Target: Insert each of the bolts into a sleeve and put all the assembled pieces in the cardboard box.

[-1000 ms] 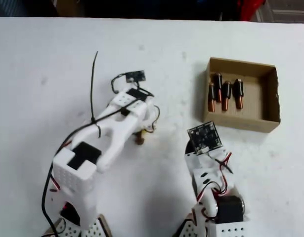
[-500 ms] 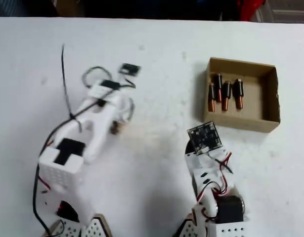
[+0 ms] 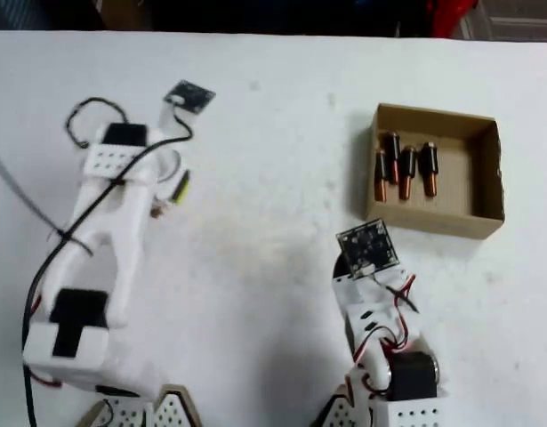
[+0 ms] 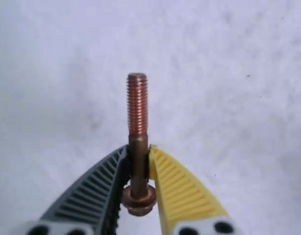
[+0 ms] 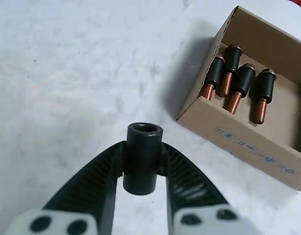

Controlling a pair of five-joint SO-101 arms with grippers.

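My left gripper is shut on a copper bolt, clamped just above its flanged head, with the threaded end pointing out over bare table. From above, that gripper is over the left part of the table. My right gripper is shut on a black sleeve, held upright with its bore open at the top. The cardboard box lies just beyond it, with several assembled bolt-and-sleeve pieces inside. In the high view the box is at the right, and the right arm sits below its near left corner.
The white table stretches open between the two arms and toward the far edge. A small camera board on the right wrist hides that gripper from above. Loose black cables trail off the left arm.
The left arm has swung left, from the table's middle to its left part, with the bolt held. The right arm has kept still.
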